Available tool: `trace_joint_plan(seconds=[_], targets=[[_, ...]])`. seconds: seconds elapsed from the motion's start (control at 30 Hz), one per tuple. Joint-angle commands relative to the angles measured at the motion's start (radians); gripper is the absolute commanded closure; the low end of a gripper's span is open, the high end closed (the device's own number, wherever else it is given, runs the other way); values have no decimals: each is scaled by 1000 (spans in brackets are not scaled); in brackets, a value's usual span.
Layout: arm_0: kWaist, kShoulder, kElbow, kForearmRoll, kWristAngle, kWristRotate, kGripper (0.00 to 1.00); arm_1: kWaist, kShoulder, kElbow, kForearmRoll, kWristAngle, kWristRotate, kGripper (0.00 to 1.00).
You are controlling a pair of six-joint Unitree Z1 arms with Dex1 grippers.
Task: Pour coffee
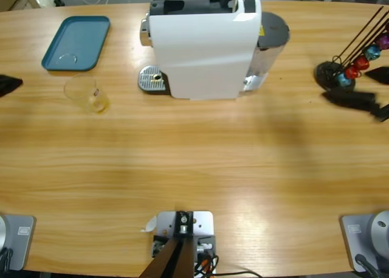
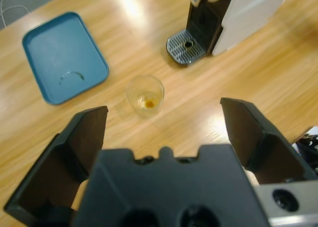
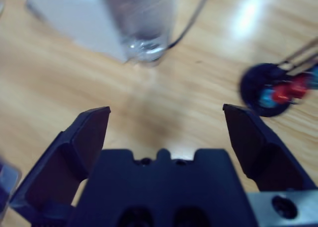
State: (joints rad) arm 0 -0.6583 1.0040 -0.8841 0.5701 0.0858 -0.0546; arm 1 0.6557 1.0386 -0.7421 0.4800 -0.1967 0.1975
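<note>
A small clear glass tumbler (image 1: 89,94) stands on the wooden table left of the white coffee machine (image 1: 203,47). A thin layer of yellow-brown coffee (image 2: 147,103) lies in the bottom of the tumbler (image 2: 145,95). In the left wrist view my left gripper (image 2: 164,110) is open and empty, held back from the glass and above it. In the high view the left gripper (image 1: 7,83) shows only as a dark tip at the left edge. My right gripper (image 3: 166,112) is open and empty. It hovers at the right edge (image 1: 364,101), near the capsule stand.
A teal tray (image 1: 76,42) lies at the back left and holds nothing. The machine's round drip grate (image 1: 152,79) sits at its left foot and has nothing on it. A black wire stand with red, blue and purple capsules (image 1: 355,62) stands at the far right.
</note>
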Motion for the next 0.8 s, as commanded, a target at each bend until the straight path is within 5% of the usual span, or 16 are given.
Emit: trace_joint_plan(seconds=[0.03, 0.2, 0.8], targets=[[-1, -33, 143, -115, -9, -9, 27, -173, -107, 1, -9, -250, 56, 104], [-27, -18, 197, -160, -9, -42, 55, -186, -101, 13, -72, -335, 58, 115], [-31, 1, 255, -263, -37, -39, 64, -335, 81, 112, -344, -278, 56, 202]])
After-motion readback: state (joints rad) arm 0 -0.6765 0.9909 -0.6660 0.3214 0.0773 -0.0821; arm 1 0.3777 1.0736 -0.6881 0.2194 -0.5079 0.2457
